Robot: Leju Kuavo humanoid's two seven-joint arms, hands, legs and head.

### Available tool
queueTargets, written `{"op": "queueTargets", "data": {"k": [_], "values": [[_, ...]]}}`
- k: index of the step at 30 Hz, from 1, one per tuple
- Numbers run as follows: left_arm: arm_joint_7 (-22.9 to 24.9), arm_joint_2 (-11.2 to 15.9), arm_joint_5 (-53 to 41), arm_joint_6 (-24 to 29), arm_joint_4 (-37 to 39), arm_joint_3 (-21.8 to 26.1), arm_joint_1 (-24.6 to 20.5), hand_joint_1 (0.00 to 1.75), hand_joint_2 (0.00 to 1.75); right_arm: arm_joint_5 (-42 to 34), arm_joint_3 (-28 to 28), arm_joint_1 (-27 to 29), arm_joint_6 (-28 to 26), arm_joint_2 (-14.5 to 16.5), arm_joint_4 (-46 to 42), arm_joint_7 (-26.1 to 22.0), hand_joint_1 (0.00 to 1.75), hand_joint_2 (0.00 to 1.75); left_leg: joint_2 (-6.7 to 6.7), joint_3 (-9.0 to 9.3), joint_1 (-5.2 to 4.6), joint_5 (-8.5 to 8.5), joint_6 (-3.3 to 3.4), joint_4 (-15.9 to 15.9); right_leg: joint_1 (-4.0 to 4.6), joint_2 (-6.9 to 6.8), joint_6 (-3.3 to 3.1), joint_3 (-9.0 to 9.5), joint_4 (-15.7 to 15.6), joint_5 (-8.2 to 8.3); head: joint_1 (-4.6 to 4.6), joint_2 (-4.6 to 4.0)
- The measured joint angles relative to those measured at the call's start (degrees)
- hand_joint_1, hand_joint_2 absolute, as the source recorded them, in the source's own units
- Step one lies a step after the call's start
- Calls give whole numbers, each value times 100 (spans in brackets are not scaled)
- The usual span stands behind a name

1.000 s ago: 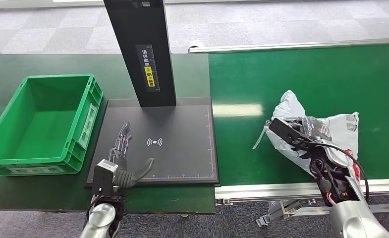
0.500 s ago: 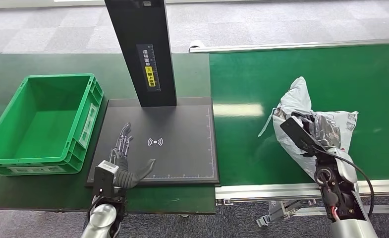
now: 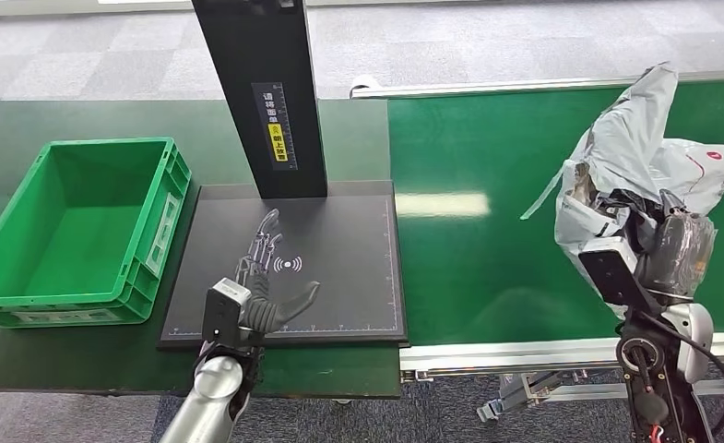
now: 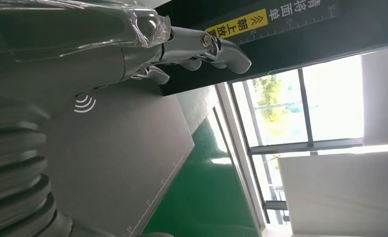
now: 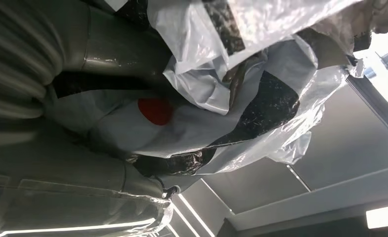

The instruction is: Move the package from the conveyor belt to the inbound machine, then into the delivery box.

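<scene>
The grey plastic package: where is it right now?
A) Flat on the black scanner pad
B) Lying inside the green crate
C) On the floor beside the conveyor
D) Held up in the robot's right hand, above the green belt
D: the package is gripped by the right hand over the conveyor belt, while the green crate holds nothing and the left hand alone hovers over the scanner pad.

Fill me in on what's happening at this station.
The robot's right hand grips a grey plastic package and holds it up above the green conveyor belt. The left hand hovers open, fingers spread, over the black scanner pad of the inbound machine. The green box beside it holds nothing yet, so the package has not been scanned or delivered.
</scene>
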Motion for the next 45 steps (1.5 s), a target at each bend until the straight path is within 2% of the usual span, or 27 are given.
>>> {"op": "queueTargets", "data": {"k": [9, 11, 16, 18, 22, 25, 29, 37, 40, 45], "values": [[-31, -4, 7, -3, 102, -4, -49, 0, 175, -116, 69, 27, -20, 3, -122, -117, 175, 175, -1, -6, -1, 0, 0, 0, -1, 1, 0, 0, 0, 0, 0, 2], [-119, 11, 84, 6, 134, -4, -52, 0, 175, 64, 421, -174, 8, 202, -40, -226, 175, 175, 17, -2, 1, 0, 0, -2, 2, 17, -1, 0, 2, 1, -1, 1], [-356, 30, 239, 180, 238, -3, -66, 0, 175, 549, 1642, -1086, 290, 912, 697, -363, 175, 175, 42, 8, 5, 3, -4, -5, 8, 36, -4, -1, 11, 3, -1, 2], [-369, 32, 272, 218, 238, -2, -54, 0, 175, 514, 2019, -1452, 580, 1140, 1105, -446, 175, 175, 41, 8, 5, 4, -5, -5, 8, 35, -4, -1, 12, 3, 1, 2], [-343, 43, 318, 312, 215, 22, -39, 0, 175, 370, 2758, -1962, 1557, 1489, 1869, -738, 175, 175, 38, 6, 5, 5, -6, -4, 7, 34, -4, -1, 12, 2, 1, 1], [-361, 46, 346, 719, 172, 117, -34, 0, 175, 315, 3291, -2141, 2290, 1660, 2330, -887, 175, 175, 37, 2, 5, 4, -6, -4, 7, 33, -4, -3, 11, 2, 2, 1], [-451, 32, 528, 1567, 9, 331, 35, 0, 175, 241, 3893, -2334, 3055, 1860, 2865, -962, 175, 175, 37, 0, 4, 3, -5, -4, 7, 34, -4, -7, 11, 1, 1, 2], [-557, 13, 869, 3328, -453, 710, 202, 0, 175, -311, 4638, -2604, 4112, 2008, 3542, -1117, 175, 175, 35, 1, 5, 3, -5, -4, 7, 32, -4, -7, 11, 1, 2, 1], [-557, 13, 879, 3592, -619, 760, 233, 0, 175, -567, 4791, -2608, 4500, 2009, 3644, -1190, 175, 175, 35, 1, 4, 3, -5, -4, 6, 32, -4, -7, 10, 1, 3, 2], [-557, 13, 879, 3612, -764, 788, 246, 0, 175, -635, 4915, -2617, 4582, 2009, 3743, -1224, 175, 175, 35, 1, 4, 3, -5, -4, 6, 33, -4, -8, 10, 1, 2, 1]]}}
